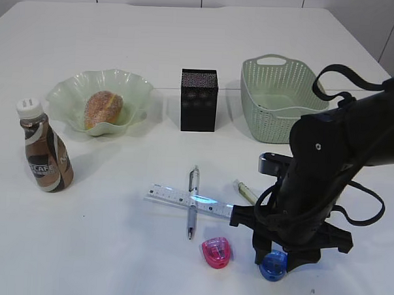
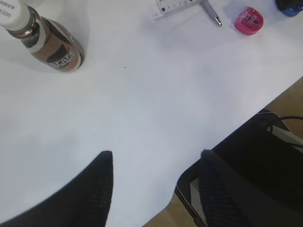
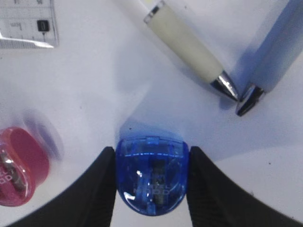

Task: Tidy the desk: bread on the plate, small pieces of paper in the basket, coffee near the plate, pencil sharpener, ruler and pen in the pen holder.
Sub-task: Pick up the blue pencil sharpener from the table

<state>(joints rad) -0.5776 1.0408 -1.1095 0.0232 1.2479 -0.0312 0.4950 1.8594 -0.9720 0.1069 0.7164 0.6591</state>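
On the coffee (image 1: 45,154) label we read only "CAFE"; the ruler (image 1: 185,199) shows fine markings and "cm". The bottle stands left of the plate (image 1: 137,92) holding the bread (image 1: 103,109). Our right gripper (image 3: 151,182) points down, fingers (image 3: 102,184) pressed on the blue sharpener (image 3: 151,179) beside the pink sharpener (image 3: 19,172). Our left gripper (image 2: 156,182) hovers with jaws apart over the desk (image 2: 156,104).

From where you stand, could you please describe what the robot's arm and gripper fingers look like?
The right arm is glossy black and rounded, with black cables looping beside it. Both the left gripper and right gripper have matte black, finely textured fingers.
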